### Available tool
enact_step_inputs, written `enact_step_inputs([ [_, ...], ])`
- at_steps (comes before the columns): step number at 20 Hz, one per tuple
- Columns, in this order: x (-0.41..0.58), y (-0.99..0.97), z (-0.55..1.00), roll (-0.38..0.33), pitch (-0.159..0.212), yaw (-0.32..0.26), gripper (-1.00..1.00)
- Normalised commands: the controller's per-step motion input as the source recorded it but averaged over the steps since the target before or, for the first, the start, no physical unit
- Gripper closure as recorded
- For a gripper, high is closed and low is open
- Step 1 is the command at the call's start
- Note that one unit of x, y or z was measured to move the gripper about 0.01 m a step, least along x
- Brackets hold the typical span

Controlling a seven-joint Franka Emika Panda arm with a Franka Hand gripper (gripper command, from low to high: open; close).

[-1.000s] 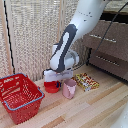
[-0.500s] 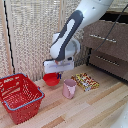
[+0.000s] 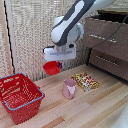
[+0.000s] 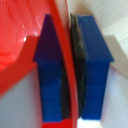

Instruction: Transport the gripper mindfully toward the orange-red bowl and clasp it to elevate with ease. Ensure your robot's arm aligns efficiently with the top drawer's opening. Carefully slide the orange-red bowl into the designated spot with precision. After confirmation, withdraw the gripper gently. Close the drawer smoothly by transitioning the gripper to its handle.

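The orange-red bowl (image 3: 51, 67) hangs in the air above the wooden table, well clear of it, left of the pink cup in the exterior view. My gripper (image 3: 59, 62) is shut on the bowl's rim from above. In the wrist view the two blue fingers (image 4: 50, 75) pinch the thin red rim (image 4: 70, 65) between them, and the bowl's inside (image 4: 20, 40) fills one side. The dark brown top drawer (image 3: 106, 30) stands pulled out at the exterior view's right. Its silver handle (image 3: 102, 38) shows on the front.
A pink cup (image 3: 69, 88) stands on the table below the bowl. A colourful flat box (image 3: 86, 81) lies beside it. A big red plastic basket (image 3: 19, 96) sits at the exterior view's left. A lower drawer (image 3: 111, 64) sits under the top one. A wicker screen stands behind.
The gripper has lifted the bowl from table level up into the air.
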Motion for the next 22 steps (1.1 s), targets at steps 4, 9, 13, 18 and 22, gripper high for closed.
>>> enact_step_inputs([
  [4, 0.194, 0.0, 0.85, -0.061, 0.001, -0.021, 1.0],
  [9, 0.171, -0.03, 0.86, -0.046, 0.009, -0.033, 1.0],
  [13, 0.176, -0.1, 0.87, -0.023, 0.056, -0.069, 1.0],
  [18, 0.309, -0.08, 0.91, -0.074, 0.08, -0.089, 1.0],
  [22, 0.259, -0.3, 0.83, -0.003, 0.104, -0.152, 1.0],
])
